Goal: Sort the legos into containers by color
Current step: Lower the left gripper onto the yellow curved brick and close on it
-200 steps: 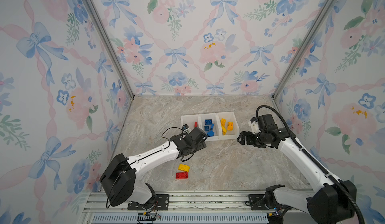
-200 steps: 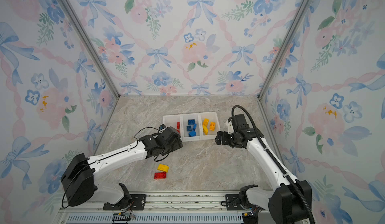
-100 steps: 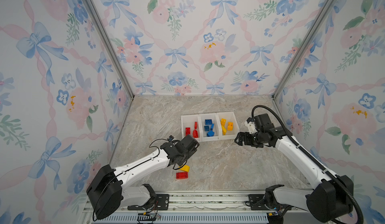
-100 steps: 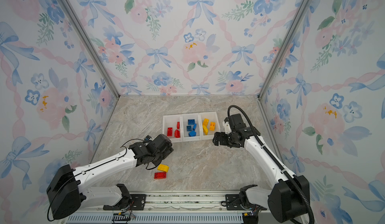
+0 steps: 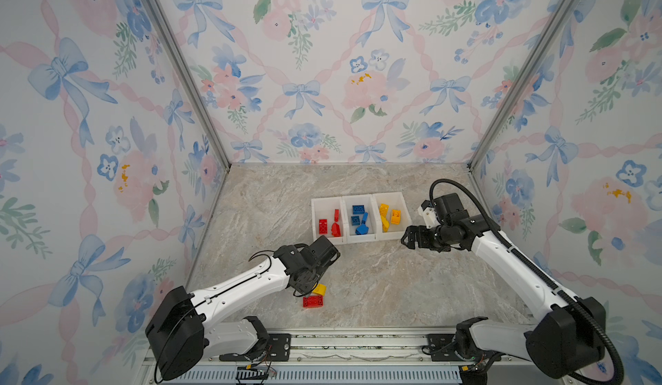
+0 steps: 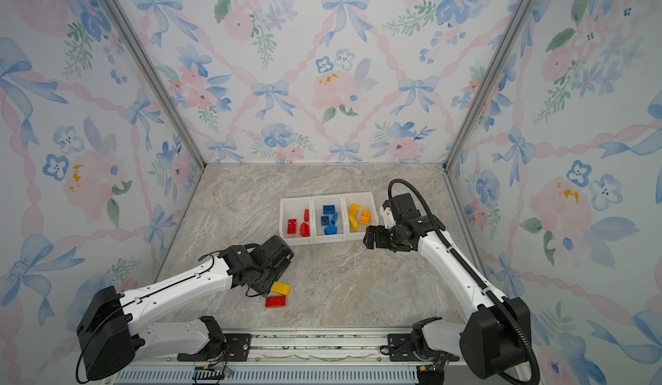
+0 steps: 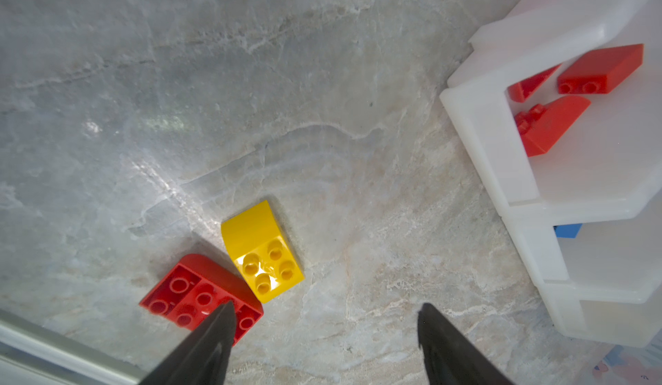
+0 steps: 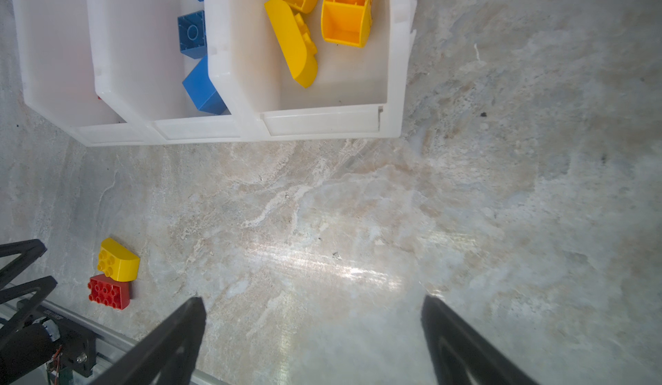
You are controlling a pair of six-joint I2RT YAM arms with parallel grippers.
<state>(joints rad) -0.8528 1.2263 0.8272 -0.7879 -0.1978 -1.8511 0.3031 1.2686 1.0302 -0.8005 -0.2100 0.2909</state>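
Observation:
Two legos lie loose near the table's front: a red brick (image 5: 313,301) (image 6: 275,301) (image 7: 186,290) and a yellow curved brick (image 5: 320,288) (image 6: 280,288) (image 7: 261,250) (image 8: 118,259) touching it. My left gripper (image 7: 326,309) (image 5: 306,286) hovers open just beside them, one fingertip crossing the red brick in the left wrist view, nothing between the fingers. The containers (image 5: 360,239) (image 6: 327,238) (image 8: 322,125) hold red legos (image 5: 329,223) on the left, blue (image 5: 360,218) in the middle and yellow (image 5: 388,216) on the right. My right gripper (image 5: 408,238) (image 8: 311,302) stands open and empty right of the bins.
A metal rail (image 5: 322,340) runs along the table's front edge, close in front of the loose bricks. Flowered walls close in the left, back and right sides. Marbled tabletop (image 5: 387,283) lies bare between the two arms.
My left gripper has drawn back from the red bin toward the front and now hangs by the two loose bricks. The right gripper has shifted only slightly.

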